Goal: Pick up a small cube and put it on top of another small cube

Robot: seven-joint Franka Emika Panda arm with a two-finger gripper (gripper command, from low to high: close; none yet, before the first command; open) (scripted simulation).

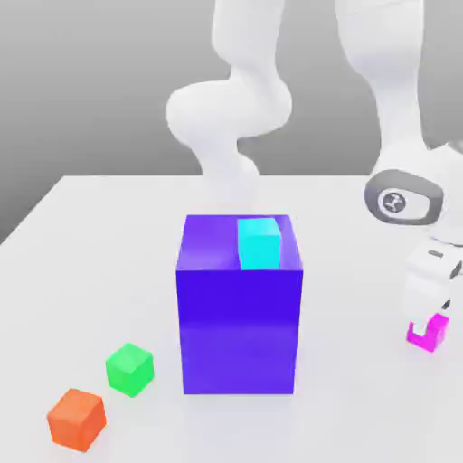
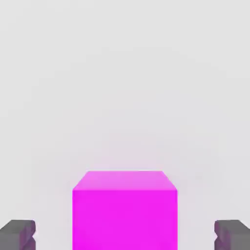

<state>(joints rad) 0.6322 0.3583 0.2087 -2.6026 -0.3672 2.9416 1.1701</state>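
Note:
The small magenta-pink cube [image 1: 419, 340] rests on the white table at the exterior view's right, and it also appears in the hand view [image 2: 124, 210]. My gripper [image 1: 427, 327] has come down over it. In the hand view the gripper [image 2: 125, 235] straddles the cube, with a dark fingertip [image 2: 18, 233] on one side and the other fingertip [image 2: 232, 233] opposite. A gap of bare table shows between each fingertip and the cube, so the gripper is open and touches nothing. The small green cube [image 1: 129, 369] sits on the table at the exterior view's lower left.
A big purple-blue block [image 1: 239, 312] stands mid-table between the two cubes, with a small cyan cube [image 1: 259, 242] on top. A small orange cube [image 1: 77, 419] lies beside the green one. The table's edge [image 1: 27, 217] runs along the exterior view's left.

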